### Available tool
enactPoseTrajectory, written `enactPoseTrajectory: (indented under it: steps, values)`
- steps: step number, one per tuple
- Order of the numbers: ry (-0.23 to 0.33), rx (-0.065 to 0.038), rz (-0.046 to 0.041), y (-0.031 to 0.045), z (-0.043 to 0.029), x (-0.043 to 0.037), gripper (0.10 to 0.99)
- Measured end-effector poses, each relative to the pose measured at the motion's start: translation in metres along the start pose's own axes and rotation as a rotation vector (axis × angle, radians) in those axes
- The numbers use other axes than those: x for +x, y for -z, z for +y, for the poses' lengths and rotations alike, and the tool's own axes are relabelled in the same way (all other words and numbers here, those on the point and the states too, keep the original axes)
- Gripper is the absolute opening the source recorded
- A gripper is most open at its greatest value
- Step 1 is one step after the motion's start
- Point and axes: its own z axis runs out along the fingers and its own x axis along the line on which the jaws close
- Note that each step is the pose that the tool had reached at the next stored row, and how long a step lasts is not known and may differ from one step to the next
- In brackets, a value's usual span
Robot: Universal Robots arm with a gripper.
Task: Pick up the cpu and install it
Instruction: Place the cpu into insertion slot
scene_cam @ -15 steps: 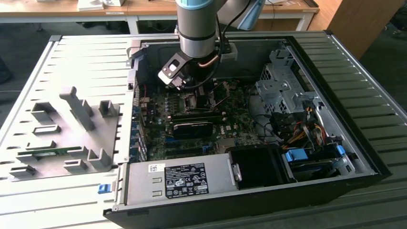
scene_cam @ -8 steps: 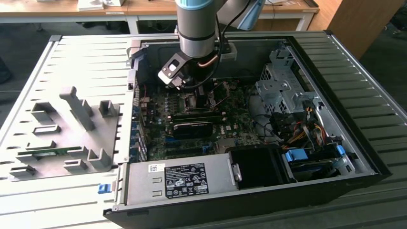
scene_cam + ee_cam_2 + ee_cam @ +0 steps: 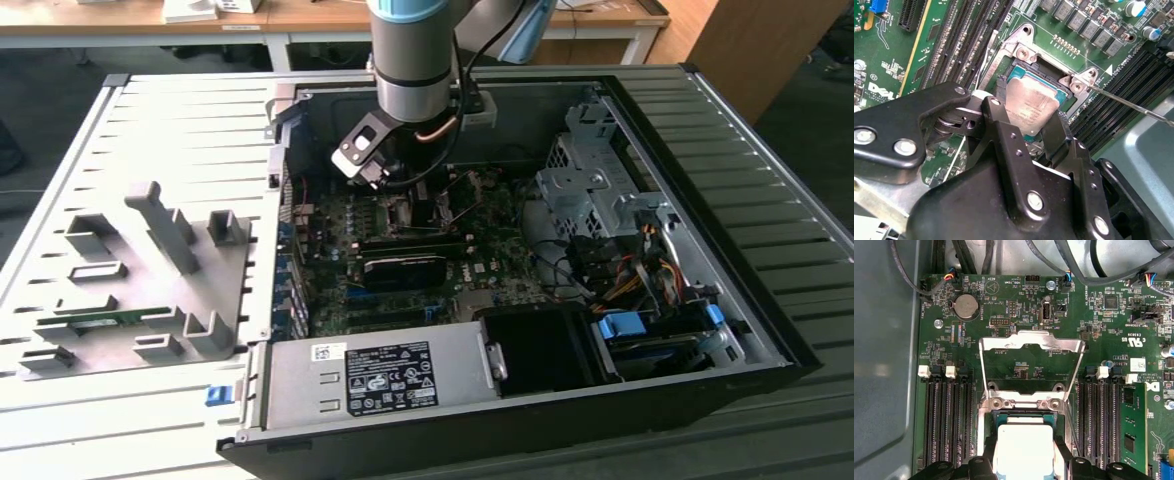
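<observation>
Holding the cpu right over the open socket of the motherboard, with the claw clamped on two of its sides. Looks like the putting-in step, cpu not let go yet. Calls for a flat, gentle, straight fit, corners lined up.

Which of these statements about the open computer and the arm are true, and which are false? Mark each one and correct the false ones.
1. The end effector grips the cpu at the socket. True.
2. The socket's metal plate is folded shut over the cpu. False: it stands open, clear of the cpu.
3. A round battery sits on the board. True.
4. Every memory slot is empty. False: a green memory stick stands in one.
5. The arm reaches down into the open case. True.
</observation>
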Motion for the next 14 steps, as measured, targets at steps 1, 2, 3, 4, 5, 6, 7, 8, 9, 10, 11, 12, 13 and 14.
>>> enactPoseTrajectory:
  steps: [1,2,3,4,5,6,7,8,9,10,11,12,13,14]
  values:
    - [0.0,0.0,0.0,-0.0001,0.0,0.0,0.529]
    - [0.0,0.0,0.0001,-0.0001,0.0,0.0,0.529]
    - [0.0,0.0,0.0002,-0.0002,0.0,0.0001,0.529]
    - [0.0,0.0,0.0003,-0.0002,0.0,0.0001,0.529]
    - [0.0,0.0,0.0003,-0.0002,0.0,0.0,0.529]
    - [0.0,0.0,0.0003,-0.0002,0.0,0.0,0.529]
    - [0.0,0.0,0.0003,-0.0002,0.0,0.0001,0.529]
    - [0.0,0.0,0.0003,-0.0003,0.0,0.0001,0.529]
    - [0.0,0.0,0.0003,-0.0003,0.0,0.0,0.529]
    - [0.0,0.0,0.0003,-0.0003,0.0,0.0001,0.529]
    - [0.0,0.0,0.0004,-0.0003,0.0,0.0001,0.529]
    - [0.0,0.0,0.0003,-0.0003,0.0,0.0001,0.529]
    - [0.0,0.0,0.0003,-0.0003,0.0,0.0001,0.529]
    - [0.0,-0.001,0.0009,-0.0005,0.0001,0.0002,0.529]
